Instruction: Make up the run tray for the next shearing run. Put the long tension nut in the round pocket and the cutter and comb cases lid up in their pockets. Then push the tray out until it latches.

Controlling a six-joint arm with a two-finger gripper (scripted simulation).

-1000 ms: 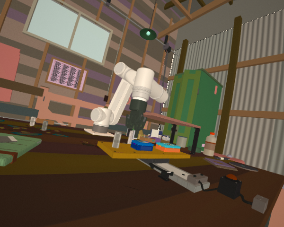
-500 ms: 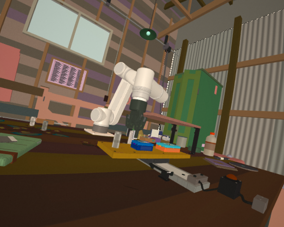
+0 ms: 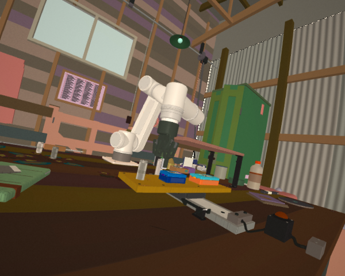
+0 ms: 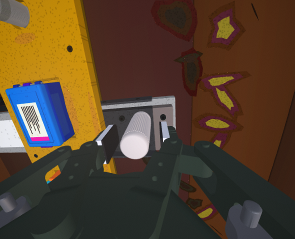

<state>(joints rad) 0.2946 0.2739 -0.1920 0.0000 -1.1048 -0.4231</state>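
At the middle of the bench a yellow run tray (image 3: pixel 172 182) sits on a grey slide rail (image 3: pixel 217 214). A blue case (image 3: pixel 172 176) (image 4: pixel 40 113) lies label up in its pocket, an orange case (image 3: pixel 204 179) lies beside it, and a ribbed grey nut (image 3: pixel 141 170) (image 4: pixel 10 11) stands upright in the round pocket. My gripper (image 3: pixel 159 162) (image 4: pixel 135 137) hangs behind the tray's back edge, open around another pale ribbed cylinder (image 4: pixel 136 135) standing on the rail's end.
A white jug (image 3: pixel 255 176) and a small tub (image 3: pixel 220 171) stand right of the tray by a low brown shelf (image 3: pixel 208 146). A black box with a red button (image 3: pixel 279 226) sits at the rail's near end. Two small nuts (image 3: pixel 46 150) stand far left.
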